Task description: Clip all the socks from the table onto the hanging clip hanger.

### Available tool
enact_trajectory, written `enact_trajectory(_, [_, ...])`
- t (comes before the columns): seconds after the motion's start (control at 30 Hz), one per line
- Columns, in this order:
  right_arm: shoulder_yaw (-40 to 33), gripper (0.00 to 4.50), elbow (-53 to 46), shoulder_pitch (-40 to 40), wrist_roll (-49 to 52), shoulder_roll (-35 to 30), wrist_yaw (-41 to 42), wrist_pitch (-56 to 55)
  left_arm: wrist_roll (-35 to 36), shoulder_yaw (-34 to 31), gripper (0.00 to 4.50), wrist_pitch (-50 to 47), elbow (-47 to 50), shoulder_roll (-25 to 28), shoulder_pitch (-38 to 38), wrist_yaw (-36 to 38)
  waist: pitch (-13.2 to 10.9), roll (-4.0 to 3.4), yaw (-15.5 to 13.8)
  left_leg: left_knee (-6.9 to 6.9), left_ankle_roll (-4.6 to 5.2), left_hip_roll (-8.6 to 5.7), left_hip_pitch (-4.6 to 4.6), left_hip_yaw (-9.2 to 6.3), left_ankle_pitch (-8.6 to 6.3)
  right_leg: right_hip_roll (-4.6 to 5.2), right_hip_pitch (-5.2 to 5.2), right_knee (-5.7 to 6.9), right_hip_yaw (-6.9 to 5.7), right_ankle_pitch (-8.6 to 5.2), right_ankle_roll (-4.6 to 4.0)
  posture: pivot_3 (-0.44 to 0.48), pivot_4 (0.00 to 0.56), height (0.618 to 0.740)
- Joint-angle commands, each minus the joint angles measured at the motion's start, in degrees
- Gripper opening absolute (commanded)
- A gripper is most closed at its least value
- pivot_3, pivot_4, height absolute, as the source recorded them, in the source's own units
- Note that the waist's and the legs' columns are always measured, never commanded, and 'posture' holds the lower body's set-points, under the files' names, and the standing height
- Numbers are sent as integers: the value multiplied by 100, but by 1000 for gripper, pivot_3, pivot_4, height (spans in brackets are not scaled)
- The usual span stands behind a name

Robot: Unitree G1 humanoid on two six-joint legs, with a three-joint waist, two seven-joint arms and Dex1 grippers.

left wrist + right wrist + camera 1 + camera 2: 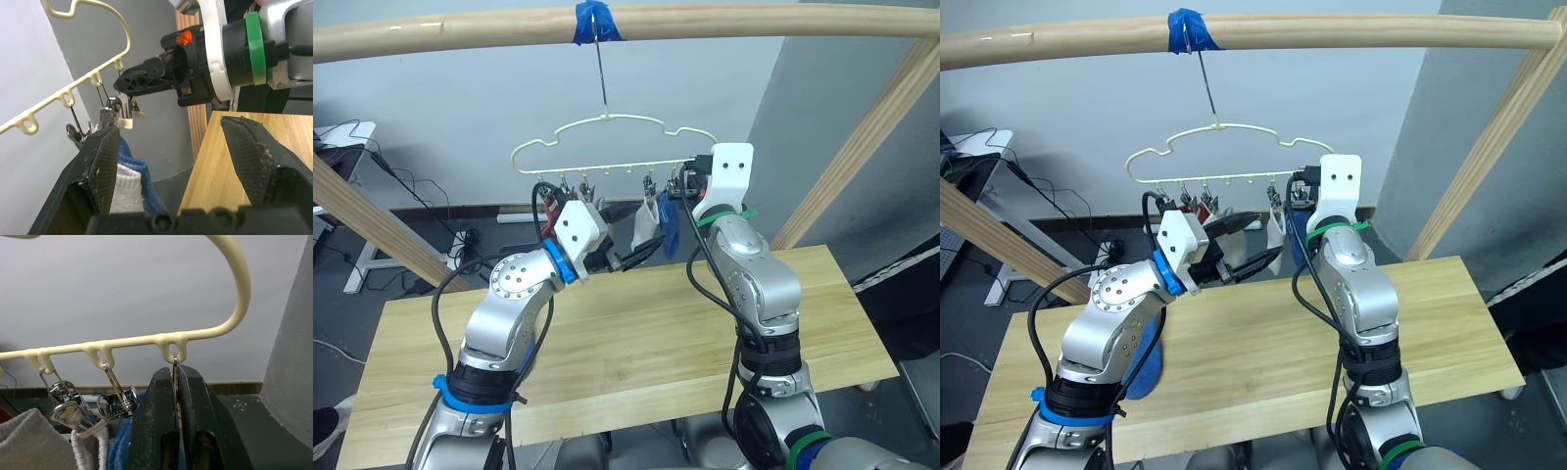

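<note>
R gripper [175,396] pinches end clip wire at clip hanger [607,157] R end; L gripper [181,161] apart, empty. Blue sock [142,181], grey sock [124,188] hang clipped. Socks look soft, light; grab by cuff.

A lab or test room, going by the makeshift rig: a wooden pole [626,24] on slanted timber braces [862,137] above a plank table [636,343], with loose cables [411,186] on the floor at ten o'clock by plain grey-white walls.
</note>
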State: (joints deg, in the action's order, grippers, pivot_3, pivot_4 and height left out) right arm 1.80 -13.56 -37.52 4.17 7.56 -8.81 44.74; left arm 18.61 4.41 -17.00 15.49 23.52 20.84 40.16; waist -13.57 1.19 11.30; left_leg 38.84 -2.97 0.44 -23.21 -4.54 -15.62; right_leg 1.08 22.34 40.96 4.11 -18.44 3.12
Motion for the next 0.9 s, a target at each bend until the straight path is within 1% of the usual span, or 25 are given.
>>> enact_trajectory(0.03, [-23, 11, -120, -193, 77, 139, 27, -130, -238, -175, 3804, 106, 194, -132, -420, -532, 1, 0, 6, -1, 0, 0, 1, 1, 0, 0, 0, 1, 1, 0, 0, -209, 165, 740])
enact_trajectory(0.1, [-29, 0, -116, -199, 78, 130, 33, -138, -332, -370, 4185, 109, 243, -319, -763, -1003, 1, 0, 7, -2, 0, 1, 3, 0, 0, 2, -1, 1, 2, 0, 0, -210, 167, 740])
enact_trajectory(0.13, [-31, 0, -115, -201, 79, 127, 36, -142, -354, -474, 4468, 72, 272, -414, -922, -1222, 1, 0, 6, -2, 0, 3, 3, 0, 0, 2, 0, 0, 2, 0, 0, -210, 167, 740])
enact_trajectory(0.27, [-36, 0, -120, -210, 85, 105, 66, -133, -646, -1093, 4492, -173, 369, -909, -1754, -2469, 2, 1, 3, -2, 1, 4, 7, 0, 0, 5, -2, 2, 3, 0, 0, -207, 173, 740])
enact_trajectory(0.33, [-31, 0, -112, -214, 86, 104, 87, -120, -897, -1590, 4492, -270, 170, -1110, -2209, -3197, 2, 1, 8, -2, 1, 5, 9, 1, -1, 5, -3, 3, 3, 0, 0, -204, 175, 740])
enact_trajectory(0.4, [-32, 0, -103, -221, 88, 108, 106, -107, -1004, -1934, 4492, -333, -101, -1179, -2452, -3574, 2, 2, 1, -4, 1, 5, 14, 3, -1, 5, -5, 4, 4, 0, 0, -197, 179, 740])
enact_trajectory(0.43, [-37, 0, -100, -229, 89, 109, 117, -100, -989, -2028, 4492, -371, -208, -1186, -2499, -3641, 2, 2, -5, -4, 1, 8, 14, 1, -1, 4, -5, 4, 3, 0, 0, -191, 184, 740])
enact_trajectory(0.53, [-36, 0, -94, -235, 91, 108, 149, -79, -780, -2090, 4492, -326, -597, -1082, -2533, -3297, 3, 2, -56, -4, 2, 5, 14, -2, 0, 2, -7, 4, -3, 6, -10, -187, 186, 740])
enact_trajectory(0.63, [-20, 0, -94, -241, 100, 104, 178, -42, -506, -2322, 4492, -350, -1343, -936, -2305, -2990, 4, 5, -66, -2, 8, -8, 15, 4, 4, 2, -11, 2, -1, 7, -9, -188, 191, 740])
enact_trajectory(0.77, [-2, 0, -124, -226, 115, 94, 185, 3, -428, -2333, 4492, -221, -2131, -772, -1956, -2765, 5, 6, -33, -4, 8, 0, 17, 4, 4, 2, -9, 1, -2, 10, -9, -190, 194, 740])
enact_trajectory(0.9, [-4, 0, -133, -234, 117, 78, 199, 32, -462, -2412, 4492, -74, -2795, -736, -1607, -2895, 5, 7, -21, -10, 8, 6, 17, 2, 4, 2, -8, -1, -3, 10, -10, -196, 195, 740])
